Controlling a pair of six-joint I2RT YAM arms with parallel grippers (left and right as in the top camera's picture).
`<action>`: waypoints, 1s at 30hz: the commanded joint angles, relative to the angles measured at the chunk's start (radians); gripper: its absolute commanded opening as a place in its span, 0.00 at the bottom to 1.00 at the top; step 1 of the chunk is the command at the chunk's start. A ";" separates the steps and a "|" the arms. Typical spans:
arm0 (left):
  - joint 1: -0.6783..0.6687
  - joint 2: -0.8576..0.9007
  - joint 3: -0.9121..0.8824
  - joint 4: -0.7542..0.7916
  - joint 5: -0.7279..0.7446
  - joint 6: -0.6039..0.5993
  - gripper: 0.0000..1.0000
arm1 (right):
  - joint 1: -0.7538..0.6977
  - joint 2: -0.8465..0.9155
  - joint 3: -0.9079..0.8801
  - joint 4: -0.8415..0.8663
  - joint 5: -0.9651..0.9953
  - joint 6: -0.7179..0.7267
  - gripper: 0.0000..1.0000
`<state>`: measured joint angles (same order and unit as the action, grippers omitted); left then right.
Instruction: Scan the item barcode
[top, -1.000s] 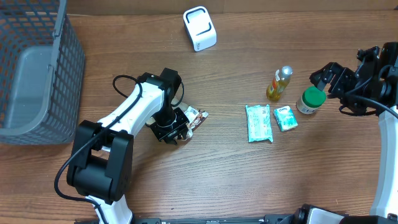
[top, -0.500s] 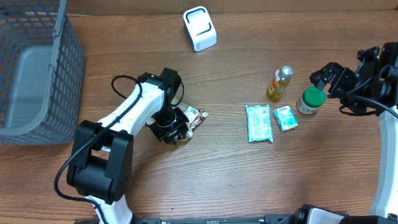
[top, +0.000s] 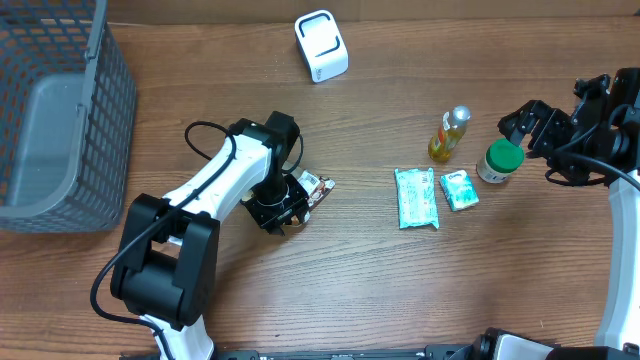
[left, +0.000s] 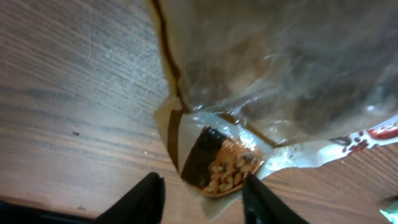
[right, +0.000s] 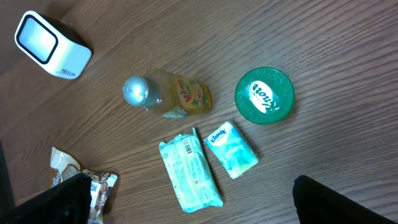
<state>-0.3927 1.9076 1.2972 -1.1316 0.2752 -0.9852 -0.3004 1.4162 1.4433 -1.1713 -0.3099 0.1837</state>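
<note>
White-and-black left arm (top: 218, 178): smooth white shells, round black joints, big black boxy base part (top: 160, 262). Thin black cable (top: 192, 133) loops beside it. Left gripper (left: 204, 196): two black pointy fingers (left: 146, 200). Mostly black right arm (top: 590, 125): lumpy, thin black wires over it, one long white shell lower down. Right gripper (right: 191, 186): two black fingers (right: 345, 200), blurry.
</note>
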 joint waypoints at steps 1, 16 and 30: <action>-0.009 0.002 -0.006 0.011 -0.051 -0.033 0.38 | -0.002 -0.015 0.011 0.003 0.003 0.002 1.00; -0.034 0.002 -0.006 0.014 -0.135 0.089 0.04 | -0.002 -0.015 0.011 0.003 0.003 0.002 1.00; -0.014 0.002 -0.003 0.043 -0.096 0.570 0.04 | -0.002 -0.015 0.011 0.003 0.003 0.002 1.00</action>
<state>-0.4179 1.9076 1.2964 -1.0840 0.1715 -0.5583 -0.3004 1.4162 1.4433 -1.1713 -0.3099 0.1833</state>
